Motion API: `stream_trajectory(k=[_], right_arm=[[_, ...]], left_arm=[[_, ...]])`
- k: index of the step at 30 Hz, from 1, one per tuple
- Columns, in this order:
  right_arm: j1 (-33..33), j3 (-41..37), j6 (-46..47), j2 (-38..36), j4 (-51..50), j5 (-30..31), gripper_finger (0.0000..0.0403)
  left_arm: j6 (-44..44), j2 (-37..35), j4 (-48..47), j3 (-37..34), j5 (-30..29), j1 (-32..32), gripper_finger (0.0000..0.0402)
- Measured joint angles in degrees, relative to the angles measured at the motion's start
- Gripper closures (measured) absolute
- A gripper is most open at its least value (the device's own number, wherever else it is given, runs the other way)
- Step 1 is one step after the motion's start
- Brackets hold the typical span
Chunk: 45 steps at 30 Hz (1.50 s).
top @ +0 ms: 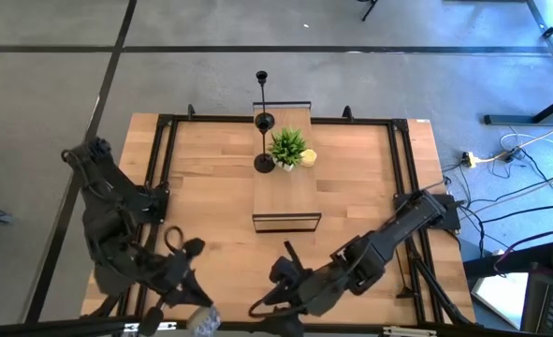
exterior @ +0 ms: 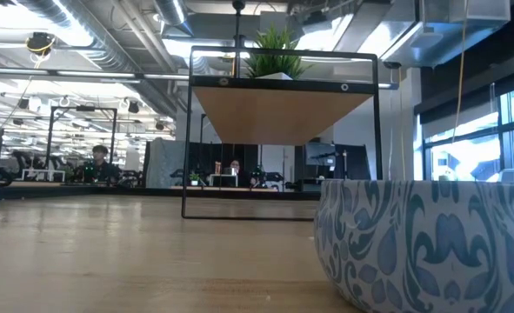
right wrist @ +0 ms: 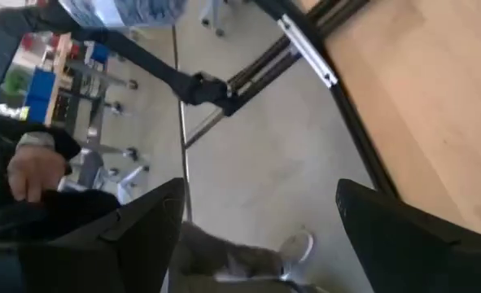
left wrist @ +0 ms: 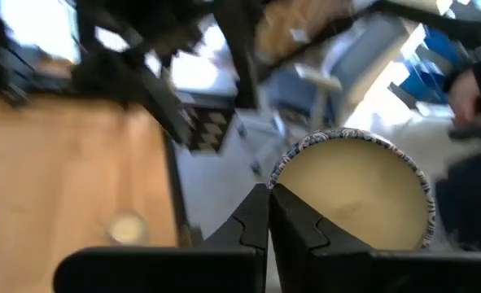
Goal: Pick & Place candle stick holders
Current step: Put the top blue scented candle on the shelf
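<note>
We find the thin black metal candle stick holders at the far side of the wooden table, on and around the small wooden shelf with a black wire frame. In the high view one round black base lies on the shelf top just beside the little green potted plant, a second base sits a little farther back on the same shelf top, and a third stick shows beyond the far edge of the shelf. A small yellow candle lies touching the plant on its other side.

We judge that these holders are light and stiff, but top-heavy: a tall rod on a small flat base will tip easily when it is pushed from the side. The metal looks smooth, so the rod may slide or turn between the jaws. We would take hold on the rod itself, rather low, near the base, and lift straight up, keeping away from the plant.

Both arms are at the near edge of the table, well apart from the shelf. The left gripper has its jaws closed on the rim of the blue and white patterned round bowl. The right gripper has its jaws wide open and empty, and it looks over the table edge to the floor.
</note>
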Motion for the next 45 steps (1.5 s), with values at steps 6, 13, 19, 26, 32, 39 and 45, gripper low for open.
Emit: stream_trajectory(k=[6, 13, 19, 26, 32, 39, 45], right_arm=[[-2.8, 0.0, -4.5, 0.0, 17.3, -3.9, 0.0080], [-4.5, 0.0, -1.0, 0.0, 13.7, -3.4, 0.0080], [-5.3, 0.0, -0.9, 1.4, 16.9, -1.4, 0.0080], [-5.3, 0.0, -1.5, 1.5, 22.5, 1.9, 0.0080], [-5.4, 0.0, 10.6, 1.5, 22.5, -1.4, 0.0082], [-4.2, 0.0, 10.7, 1.5, 21.5, -2.9, 0.0081], [-3.6, 0.0, 7.9, 2.0, 17.9, 0.2, 0.0065]], left_arm=[[0.2, 1.4, -0.5, 0.3, 8.5, 2.1, 0.0400], [1.7, 1.5, 0.4, 0.3, 8.1, 2.7, 0.0400], [2.6, 1.5, 0.3, 0.3, 7.6, 3.6, 0.0400], [2.2, 1.5, -2.3, 0.3, 6.7, 3.5, 0.0400], [1.4, 1.5, -2.3, 0.3, 5.2, 3.5, 0.0400], [1.2, 1.5, -0.9, 0.3, 5.6, 3.5, 0.0400], [1.6, 1.5, 1.2, 0.3, 8.2, 4.5, 0.0400]])
